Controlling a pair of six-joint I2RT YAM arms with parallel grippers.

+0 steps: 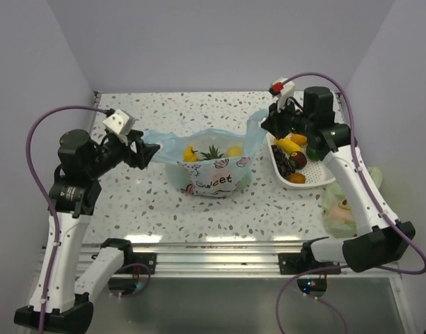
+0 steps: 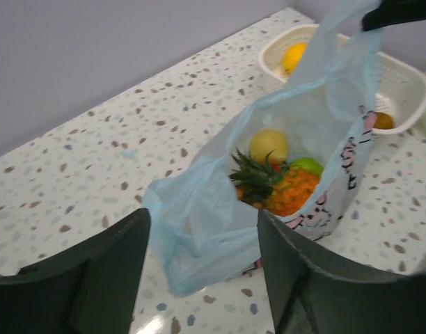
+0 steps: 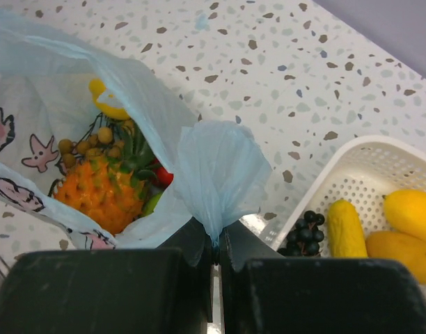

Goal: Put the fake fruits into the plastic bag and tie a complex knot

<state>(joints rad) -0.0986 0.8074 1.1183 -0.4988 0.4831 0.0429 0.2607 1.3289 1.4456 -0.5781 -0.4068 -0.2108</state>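
The light-blue plastic bag (image 1: pixel 214 172) stands open mid-table, holding a small pineapple (image 2: pixel 286 191), a yellow fruit (image 2: pixel 269 145) and a green one (image 2: pixel 307 165). My right gripper (image 1: pixel 270 122) is shut on the bag's right handle (image 3: pixel 218 170) and holds it up beside the basket. My left gripper (image 1: pixel 145 152) is open, and its fingers (image 2: pixel 95 271) stand either side of the bag's left handle (image 2: pixel 199 223) without pinching it. More fake fruits lie in the white basket (image 1: pixel 317 185): dark grapes (image 3: pixel 305 233), a yellow one (image 3: pixel 346 228) and orange ones (image 3: pixel 397 254). No knot shows.
The white basket (image 3: pixel 338 149) sits right of the bag, close under my right arm. A pale green bag (image 1: pixel 338 209) lies at the table's right front edge. Walls close the back and both sides of the speckled table (image 1: pixel 150 202).
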